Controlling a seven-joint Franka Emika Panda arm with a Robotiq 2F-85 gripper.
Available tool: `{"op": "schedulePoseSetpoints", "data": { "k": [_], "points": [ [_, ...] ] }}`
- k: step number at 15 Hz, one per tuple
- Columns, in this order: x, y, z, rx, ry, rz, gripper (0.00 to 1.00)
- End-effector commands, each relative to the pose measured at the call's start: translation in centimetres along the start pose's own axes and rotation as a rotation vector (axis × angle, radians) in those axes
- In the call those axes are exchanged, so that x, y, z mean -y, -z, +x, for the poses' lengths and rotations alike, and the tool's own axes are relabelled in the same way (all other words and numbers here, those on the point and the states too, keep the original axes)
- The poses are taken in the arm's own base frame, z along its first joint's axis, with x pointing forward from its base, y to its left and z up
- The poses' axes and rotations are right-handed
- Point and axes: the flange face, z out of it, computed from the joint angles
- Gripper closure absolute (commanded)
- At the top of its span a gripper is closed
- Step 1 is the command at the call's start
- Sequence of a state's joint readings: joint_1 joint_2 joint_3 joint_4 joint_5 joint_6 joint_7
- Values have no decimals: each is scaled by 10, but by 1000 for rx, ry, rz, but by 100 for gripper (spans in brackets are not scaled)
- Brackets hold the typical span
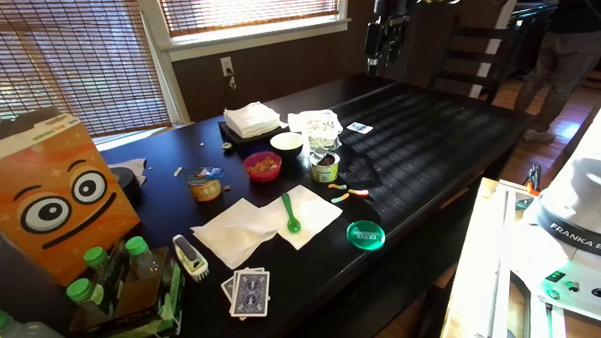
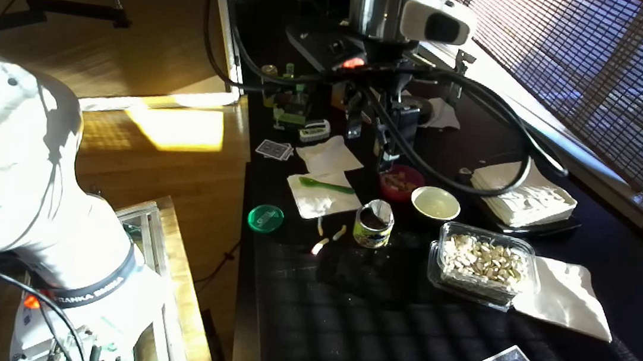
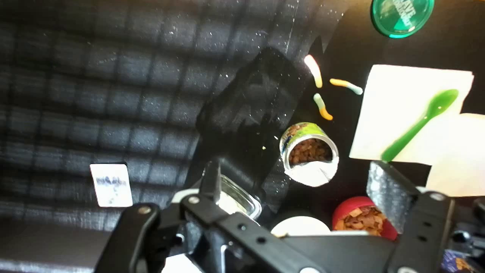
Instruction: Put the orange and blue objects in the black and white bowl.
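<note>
Three gummy worms lie loose on the dark table. In the wrist view, one worm (image 3: 346, 85) and another worm (image 3: 323, 107) are orange at one end and pale blue at the other; the third worm (image 3: 313, 71) looks pinkish and orange. The black and white bowl (image 1: 287, 142) (image 2: 435, 203) stands beside the red bowl; in the wrist view the gripper partly hides this bowl (image 3: 300, 225). High above the table hangs my gripper (image 1: 382, 63) (image 2: 370, 144) (image 3: 301, 185), jaws wide apart and holding nothing. All three worms lie well below it, untouched.
A can (image 1: 324, 167) with a peeled lid stands near the worms. The red bowl (image 1: 263, 166) of chips and a clear tub (image 2: 482, 269) flank the bowl. A green spoon (image 3: 420, 125) rests on a napkin. A green lid (image 2: 265, 218) lies near the table edge.
</note>
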State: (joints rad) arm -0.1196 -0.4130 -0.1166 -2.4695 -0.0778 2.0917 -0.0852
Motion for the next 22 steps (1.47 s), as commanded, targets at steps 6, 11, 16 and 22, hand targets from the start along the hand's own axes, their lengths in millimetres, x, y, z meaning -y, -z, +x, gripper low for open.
{"op": "schedulePoseSetpoints", "data": {
  "k": [6,11,16,22],
  "points": [
    [83,-85,-4,-99,76,-26,0],
    [83,-114,-14,-78,92,-19,0],
    [85,-129,-17,-67,98,-19,0],
    [90,-142,-24,-63,87,-17,0]
  ]
}}
